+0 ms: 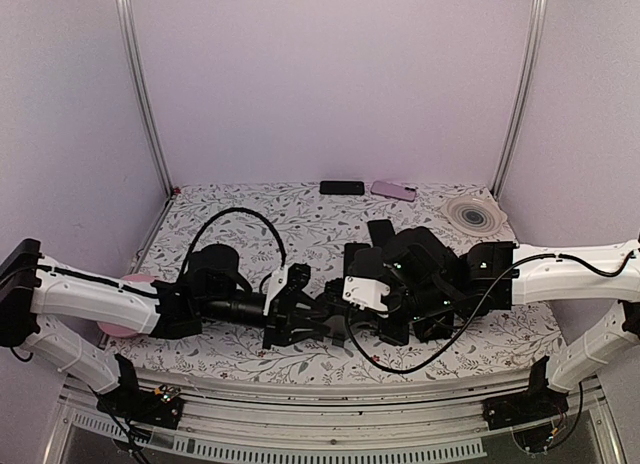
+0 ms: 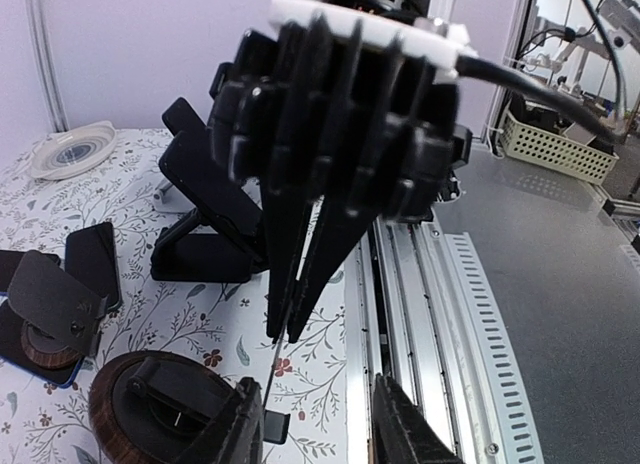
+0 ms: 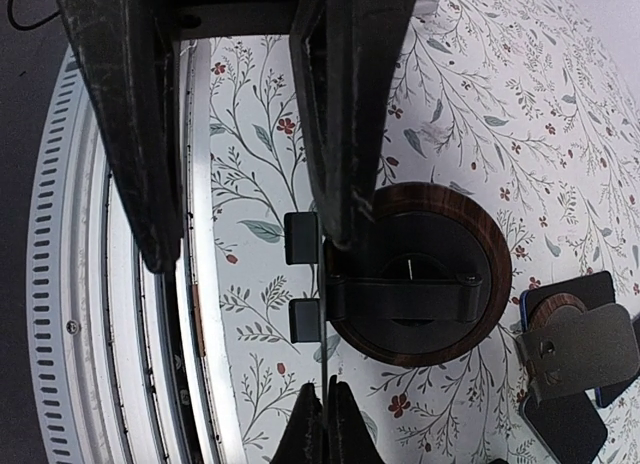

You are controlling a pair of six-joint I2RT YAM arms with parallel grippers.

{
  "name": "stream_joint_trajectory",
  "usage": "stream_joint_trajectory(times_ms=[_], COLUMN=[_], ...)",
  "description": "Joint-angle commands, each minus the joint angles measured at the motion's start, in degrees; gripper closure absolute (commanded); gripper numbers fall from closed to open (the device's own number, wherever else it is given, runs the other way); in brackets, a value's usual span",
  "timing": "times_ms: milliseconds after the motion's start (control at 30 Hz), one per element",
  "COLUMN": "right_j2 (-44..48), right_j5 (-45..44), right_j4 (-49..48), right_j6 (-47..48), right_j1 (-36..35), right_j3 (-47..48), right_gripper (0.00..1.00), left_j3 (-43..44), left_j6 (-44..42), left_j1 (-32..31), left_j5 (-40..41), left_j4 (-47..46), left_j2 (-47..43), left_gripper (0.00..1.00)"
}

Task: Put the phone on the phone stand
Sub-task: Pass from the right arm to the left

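Observation:
The phone stand point(image 3: 478, 224) has a round wooden base point(image 2: 130, 414), a black hinge arm and a thin back plate point(image 3: 322, 364) seen edge-on, with two small black lips on it. My right gripper point(image 3: 325, 404) is shut on the plate's edge, and its fingertips point(image 2: 285, 334) pinch it from above. My left gripper point(image 2: 320, 404) is open around the plate, which stands close to its left finger. Both grippers meet low at the table's middle point(image 1: 320, 319), hiding the stand there. A black phone point(image 1: 342, 187) and a lilac phone point(image 1: 393, 190) lie at the far edge.
A second stand with a dark plate point(image 3: 575, 344) sits to one side, with a dark phone point(image 2: 95, 264) lying flat next to it. A black folding stand point(image 2: 205, 234) is to the right. A white round dish point(image 1: 477, 214) is at the back right, and the metal rail point(image 2: 420, 284) runs along the near edge.

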State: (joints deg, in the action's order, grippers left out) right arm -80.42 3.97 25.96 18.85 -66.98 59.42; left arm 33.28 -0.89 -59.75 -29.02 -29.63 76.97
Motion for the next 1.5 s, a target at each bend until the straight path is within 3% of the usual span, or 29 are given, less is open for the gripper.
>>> stream_joint_trajectory(times_ms=[0,500,667,867,1000,1100,1333,1400,1467], right_j2=[0.9,0.2,-0.3,-0.4,-0.5,-0.4,2.0,3.2,4.4], right_j5=[1.6,1.2,1.1,0.7,0.2,-1.1,-6.5,-9.4,-12.4], right_j4=[-1.0,-0.6,-0.6,-0.7,-1.4,-2.1,-5.6,-7.1,-8.8], right_j6=[-0.4,-0.2,-0.2,-0.4,-0.6,-0.8,-1.5,-1.7,-2.2], right_j1=[0.3,0.4,0.4,0.4,0.4,0.4,0.5,0.7,1.2], right_j3=[2.3,3.0,3.3,3.0,2.5,1.9,-0.3,-1.1,-2.2], right_gripper=[0.98,0.98,0.98,0.98,0.97,0.83,0.35,0.14,0.0], left_j3=[2.7,5.8,6.4,6.6,5.5,3.7,-1.3,-2.6,-3.7], left_j6=[-1.5,-1.9,-1.3,-0.6,0.8,2.9,8.7,10.7,12.8], left_j1=[-1.1,-2.0,-2.3,-2.3,-2.3,-2.2,-0.8,-0.1,0.6], left_j5=[2.2,2.4,2.1,2.2,2.6,2.9,2.3,1.7,1.2], left_j4=[1.7,2.2,1.7,0.9,-1.2,-5.2,-16.7,-20.5,-24.6], left_j2=[2.6,6.9,8.3,9.2,9.4,9.2,10.3,11.3,12.6], left_gripper=[0.65,0.77,0.84,1.0,1.0,1.0,1.0,1.0,1.0])
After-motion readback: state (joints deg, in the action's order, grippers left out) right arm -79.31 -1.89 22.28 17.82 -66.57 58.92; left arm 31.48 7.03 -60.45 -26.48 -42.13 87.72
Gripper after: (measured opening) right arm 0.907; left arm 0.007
